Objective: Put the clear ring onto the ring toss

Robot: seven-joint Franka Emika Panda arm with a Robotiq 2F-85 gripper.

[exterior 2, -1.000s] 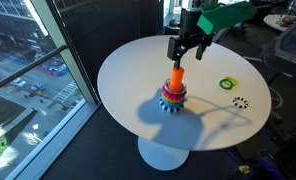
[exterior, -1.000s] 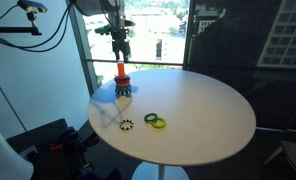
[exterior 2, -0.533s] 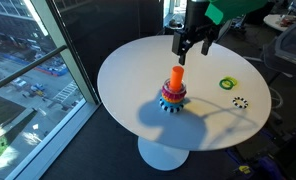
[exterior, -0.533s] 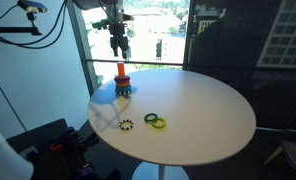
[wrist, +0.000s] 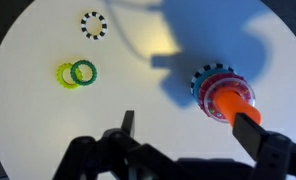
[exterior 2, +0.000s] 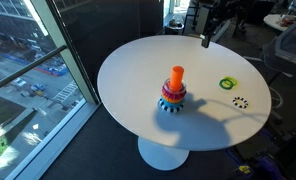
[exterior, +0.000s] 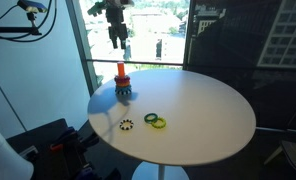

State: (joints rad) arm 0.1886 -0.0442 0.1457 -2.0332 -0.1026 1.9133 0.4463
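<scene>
Gripper (exterior: 116,40) high above the table (exterior: 203,110), at 12 o'clock from the ring toss (exterior: 122,84) and well apart from it. Also up at the top edge in an exterior view, gripper (exterior 2: 207,38) at about 1 o'clock from the ring toss (exterior 2: 174,92).

In the wrist view, fingers (wrist: 128,124) spread wide, holding nothing. Ring toss (wrist: 222,96) upright at 3 o'clock, orange peg (wrist: 231,101) ringed by a coloured stack (wrist: 202,84).

Clear ring not told apart in any view; possibly the pale edge (wrist: 197,90) of that stack, cannot tell.

Loose on the table: toothed ring (wrist: 93,24) at 11 o'clock; yellow ring (wrist: 64,76) and green ring (wrist: 84,71) touching at 9 o'clock.
</scene>
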